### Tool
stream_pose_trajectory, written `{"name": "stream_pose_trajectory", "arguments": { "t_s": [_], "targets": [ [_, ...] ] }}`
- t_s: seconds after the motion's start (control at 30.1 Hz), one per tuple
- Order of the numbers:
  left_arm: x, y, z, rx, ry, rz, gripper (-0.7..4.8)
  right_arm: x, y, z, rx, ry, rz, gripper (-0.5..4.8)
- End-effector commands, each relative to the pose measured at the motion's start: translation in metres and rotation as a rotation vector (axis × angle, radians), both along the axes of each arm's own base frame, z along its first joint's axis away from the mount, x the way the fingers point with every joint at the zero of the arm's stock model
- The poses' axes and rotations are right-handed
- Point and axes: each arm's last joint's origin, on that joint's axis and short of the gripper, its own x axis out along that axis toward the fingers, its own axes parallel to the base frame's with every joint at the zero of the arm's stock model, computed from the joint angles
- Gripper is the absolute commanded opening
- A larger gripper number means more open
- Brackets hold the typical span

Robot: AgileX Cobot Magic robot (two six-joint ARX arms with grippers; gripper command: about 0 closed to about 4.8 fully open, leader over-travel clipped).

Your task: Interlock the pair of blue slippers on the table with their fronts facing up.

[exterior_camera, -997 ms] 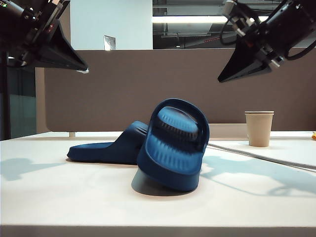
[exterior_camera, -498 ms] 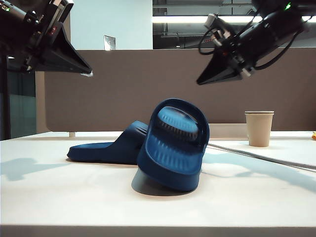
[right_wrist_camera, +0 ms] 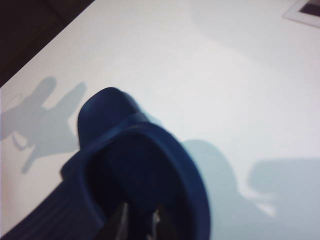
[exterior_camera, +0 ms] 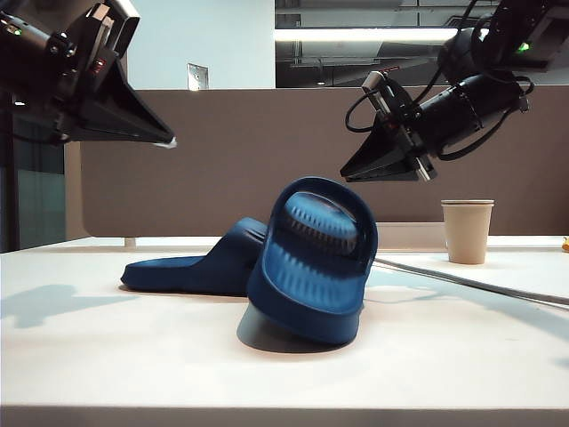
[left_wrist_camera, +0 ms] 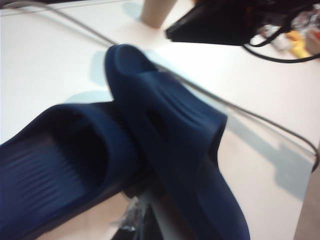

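One dark navy moulded foam slipper (exterior_camera: 191,265) lies flat on the large white table (exterior_camera: 107,356) while its upright twin (exterior_camera: 313,262) leans against it on edge, lighter blue footbed facing the exterior camera, so the pair looks propped together, though whether they are truly interlocked I cannot tell. The left gripper (exterior_camera: 164,138) hangs high over the flat slipper's side, clenched and empty. The right gripper (exterior_camera: 348,172) hovers just above the upright slipper's strap, touching nothing, its jaws slightly open.
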Motion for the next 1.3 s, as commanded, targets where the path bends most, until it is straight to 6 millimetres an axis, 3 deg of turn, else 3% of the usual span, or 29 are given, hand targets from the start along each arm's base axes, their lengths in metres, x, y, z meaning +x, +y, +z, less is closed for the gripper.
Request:
{"name": "stream_pose_trajectory", "arguments": {
  "t_s": [0.03, 0.33, 0.6, 0.83, 1.2, 1.3],
  "targets": [
    [0.012, -0.003, -0.002, -0.059, 0.001, -0.001, -0.01, 0.002, -0.004, 0.005, 0.008, -0.044, 0.013, 0.96],
    [0.039, -0.013, -0.003, -0.105, 0.06, -0.018, 0.29, 0.007, -0.007, 0.001, 0.036, -0.033, 0.039, 1.22],
    [0.04, -0.016, 0.001, -0.118, 0.052, -0.046, 0.29, 0.029, -0.003, -0.017, 0.074, 0.046, 0.08, 1.52],
    [0.04, -0.016, 0.001, -0.12, 0.052, -0.049, 0.29, 0.043, -0.004, -0.026, 0.118, 0.075, 0.111, 2.13],
    [0.04, -0.016, 0.001, -0.121, 0.052, -0.051, 0.29, 0.057, -0.019, -0.051, 0.262, 0.183, 0.18, 2.14],
    [0.04, -0.016, 0.001, -0.121, 0.052, -0.051, 0.29, 0.058, -0.019, -0.052, 0.27, 0.179, 0.189, 2.44]
  ]
}}
